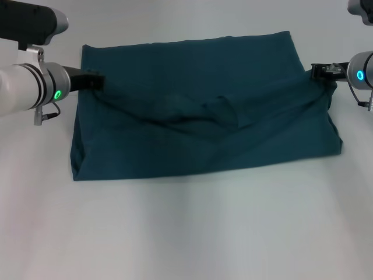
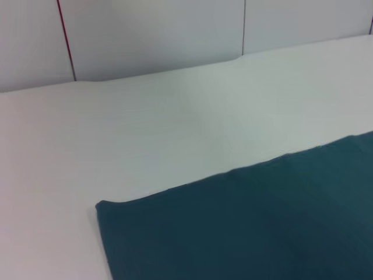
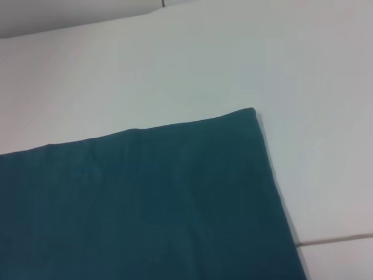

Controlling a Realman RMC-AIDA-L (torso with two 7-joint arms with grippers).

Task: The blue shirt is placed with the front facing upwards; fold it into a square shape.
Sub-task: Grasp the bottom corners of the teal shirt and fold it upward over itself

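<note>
— Item one?
— Dark teal-blue cotton shirt (image 1: 198,111), folded to a rectangle, lying mid white table (image 1: 186,233), creased across its centre.
— Grippers?
— I log the left gripper (image 1: 96,81) at its left edge, the right gripper (image 1: 319,72) at its right edge; both closed.

Left gripper (image 1: 96,81) and right gripper (image 1: 317,71) reach inward from opposite sides, level.
</note>
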